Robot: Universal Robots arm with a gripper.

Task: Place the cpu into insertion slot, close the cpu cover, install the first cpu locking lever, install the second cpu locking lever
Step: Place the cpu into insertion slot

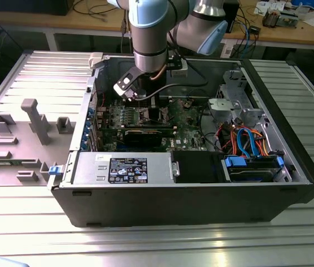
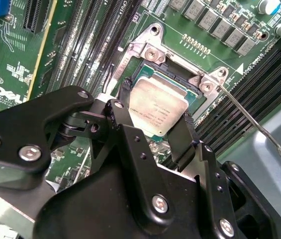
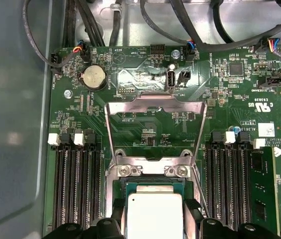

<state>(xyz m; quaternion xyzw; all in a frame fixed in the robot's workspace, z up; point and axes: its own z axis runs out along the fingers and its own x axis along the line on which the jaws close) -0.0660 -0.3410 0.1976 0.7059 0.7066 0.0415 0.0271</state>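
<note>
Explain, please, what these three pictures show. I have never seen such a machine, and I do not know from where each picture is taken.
A robot arm reaches into an open computer case, seen by a camera off the arm. The two other pictures come from cameras riding near its wrist, facing the green motherboard. The hand is down at the cpu, a silver-grey square chip lying at the insertion slot. The cpu cover stands open, and one locking lever sticks out free.
</note>
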